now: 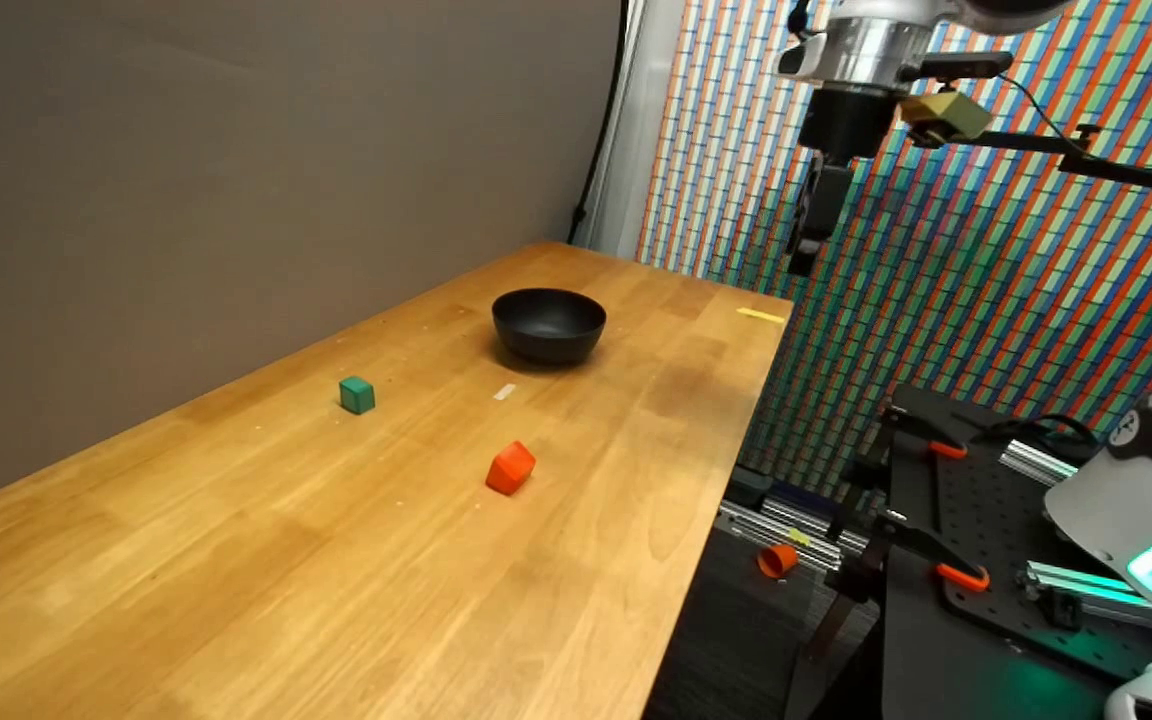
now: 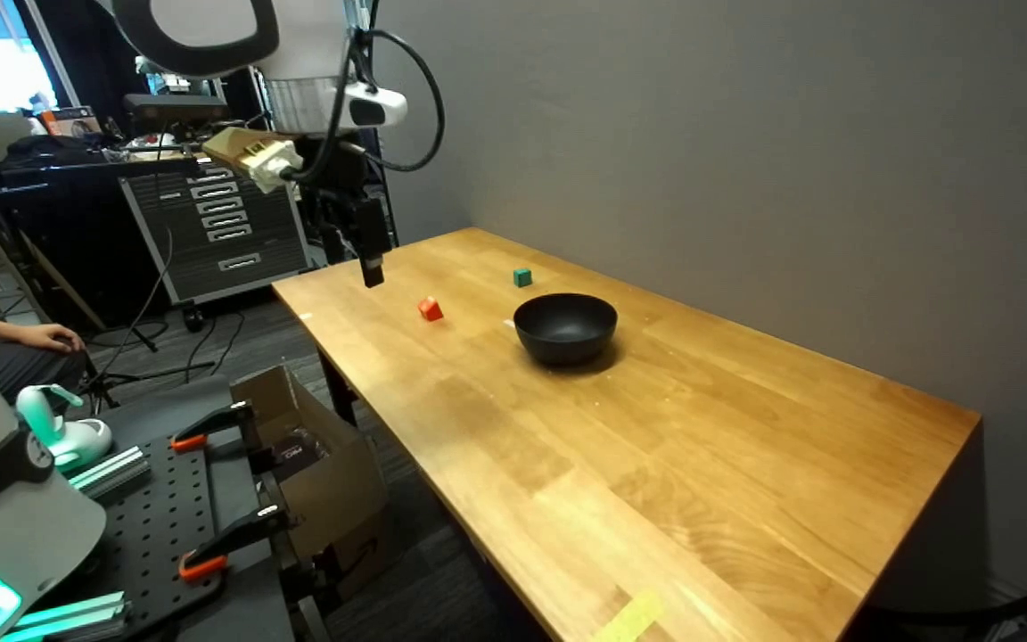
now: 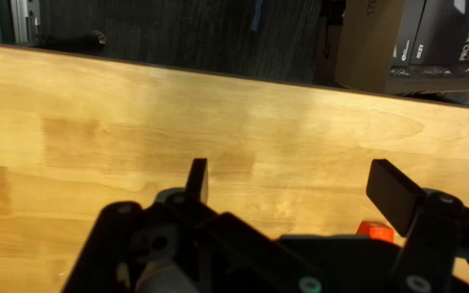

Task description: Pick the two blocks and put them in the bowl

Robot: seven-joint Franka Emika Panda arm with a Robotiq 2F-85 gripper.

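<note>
In an exterior view, the red block (image 1: 511, 468) lies apart from the bowl (image 1: 548, 345); in an exterior view, so does the green block (image 2: 522, 278), presumably easing grasps. In the wrist view, the gripper (image 3: 291, 177) stands spread, empty, likely for picking; the red block, half-hidden, may tilt.

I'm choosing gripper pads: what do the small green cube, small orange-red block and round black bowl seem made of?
Small green cube: perhaps painted wood or plastic, fairly matte; plain faces leave it open.
Small orange-red block: seemingly likewise; flat faces, no clear grain.
Round black bowl: perhaps plastic or ceramic, smooth and matte; only soft shading, no sharp glints.
</note>
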